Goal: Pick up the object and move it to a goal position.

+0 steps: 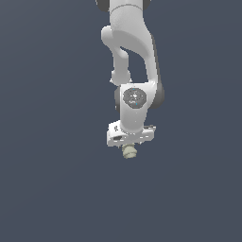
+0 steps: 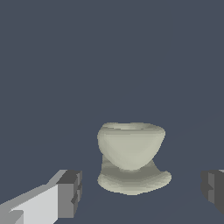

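**Straddling the object before the grasp**

Hanging directly above the object (image 1: 128,151), the gripper (image 1: 129,142) points straight down, presumably so its fingers (image 2: 70,194) can descend on either side. In the wrist view the jaws stand wide apart, with clear gaps flanking the object between them; nothing is held. The pale, bowl-shaped object appears to rest on the floor (image 1: 47,189). No goal marker is visible.

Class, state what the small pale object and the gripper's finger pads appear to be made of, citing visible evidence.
Object: looks like glazed ceramic or smooth plastic; pale beige-olive with soft sheen, though the render leaves it open. Finger pads: dark grey, matte, blocky, possibly rubber.
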You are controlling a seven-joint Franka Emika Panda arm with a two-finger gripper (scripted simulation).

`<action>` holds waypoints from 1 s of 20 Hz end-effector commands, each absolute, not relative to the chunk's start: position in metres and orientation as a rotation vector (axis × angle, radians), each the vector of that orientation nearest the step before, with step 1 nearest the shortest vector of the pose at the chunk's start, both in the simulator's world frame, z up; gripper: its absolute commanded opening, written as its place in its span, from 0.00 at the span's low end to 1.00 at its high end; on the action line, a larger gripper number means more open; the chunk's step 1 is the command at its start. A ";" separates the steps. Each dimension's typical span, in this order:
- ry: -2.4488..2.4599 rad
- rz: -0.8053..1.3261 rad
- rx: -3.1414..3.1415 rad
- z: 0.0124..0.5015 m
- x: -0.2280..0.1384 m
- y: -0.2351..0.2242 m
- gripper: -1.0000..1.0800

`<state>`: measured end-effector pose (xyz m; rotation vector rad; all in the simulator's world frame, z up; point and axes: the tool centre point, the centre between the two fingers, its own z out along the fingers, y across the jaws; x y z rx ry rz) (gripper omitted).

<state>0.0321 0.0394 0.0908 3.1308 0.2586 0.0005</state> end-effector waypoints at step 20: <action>0.264 0.000 3.131 0.041 0.032 0.040 0.00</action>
